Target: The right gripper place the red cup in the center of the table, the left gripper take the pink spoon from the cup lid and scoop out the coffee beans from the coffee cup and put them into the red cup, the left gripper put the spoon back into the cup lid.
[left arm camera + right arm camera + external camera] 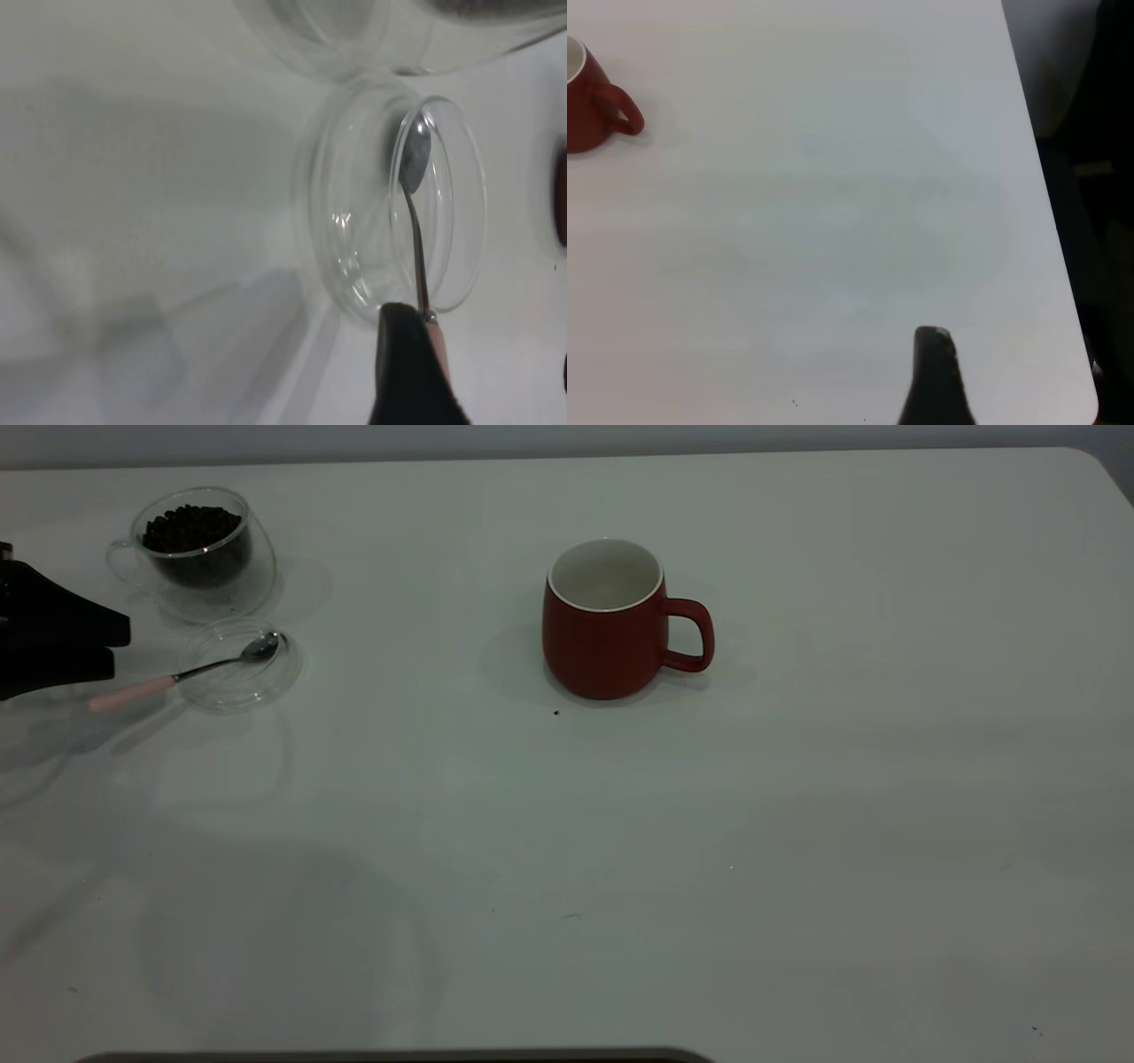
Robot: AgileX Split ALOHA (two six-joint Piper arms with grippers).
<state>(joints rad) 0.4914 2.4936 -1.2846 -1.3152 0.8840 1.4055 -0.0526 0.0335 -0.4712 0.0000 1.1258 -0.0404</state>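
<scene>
My left claw [120, 646] hangs at the bench's [620, 850] left edge, just above the pale handle of the pink spoon [190, 673]; I cannot tell whether its fingers are parted. The spoon's bowl rests in the clear cup lid [241, 666], the handle reaching out toward me. Behind the lid stands the coffee cup [199, 549] holding coffee beans [190, 527]. The red cup [611, 624] sits mid-bench, upright, handle pointing to my right. My right claw [932, 376] hovers near the bench's far right edge, state unclear.

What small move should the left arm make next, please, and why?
Probably draw the left claw back, leaving the spoon in the lid. The mug already stands mid-table, and the spoon lies back in the lid with the claw beside its pink handle.
</scene>
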